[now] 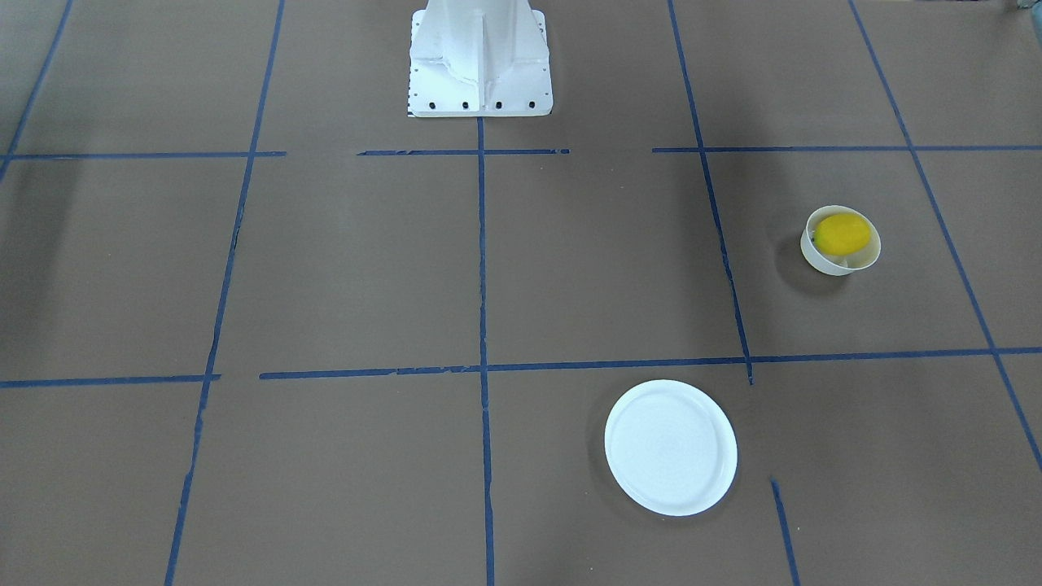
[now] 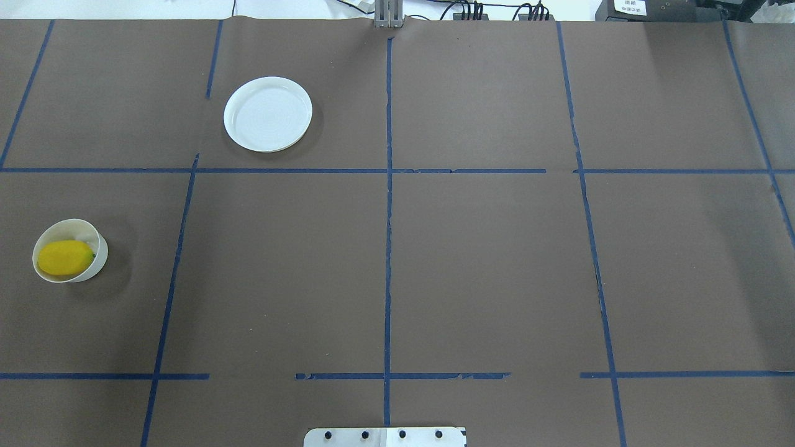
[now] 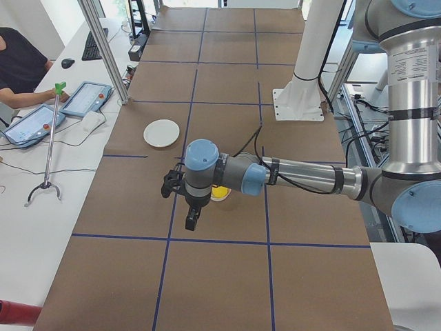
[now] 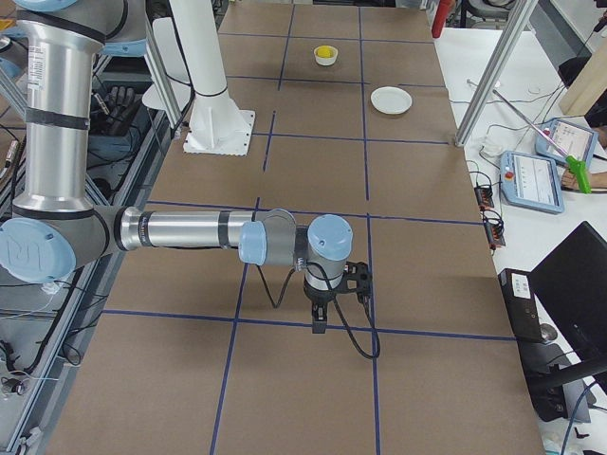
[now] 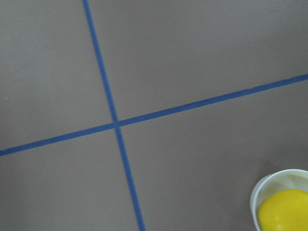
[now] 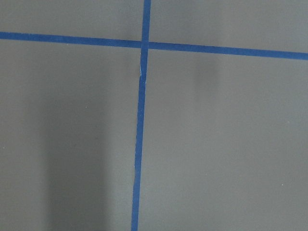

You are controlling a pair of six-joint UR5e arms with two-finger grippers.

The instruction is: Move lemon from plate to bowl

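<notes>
Lemon: the lemon (image 2: 64, 258) lies on its side inside the bowl (image 2: 67, 230) and fills most of its opening.
Bowl: it stands on the desk (image 2: 484, 267) near the left edge, about midway between the near and far sides, and looks tipped slightly.
Plate: the plate (image 2: 268, 114) lies flat and bare on the far part of the desk, left of the centre tape line. It is well apart from the bowl, farther away and to its right.
Left gripper: the left gripper (image 3: 191, 222) shows only in the left side view. It hangs pointing down at the end of an arm stretched level over the desk. I cannot tell how wide its jaws stand.
Left wrist view: it looks down on a tape crossing, with the bowl and lemon cut off at the lower right corner.
Right gripper: the right gripper (image 4: 319, 322) shows only in the right side view. It points down over the right part of the desk, far from bowl and plate. I cannot tell whether its jaws are apart or together.
Right wrist view: only brown desk and a tape crossing.
Tape: blue tape (image 2: 389, 248) marks the desk into squares.
Base: the white robot base (image 1: 480, 61) stands at the near middle edge.
</notes>
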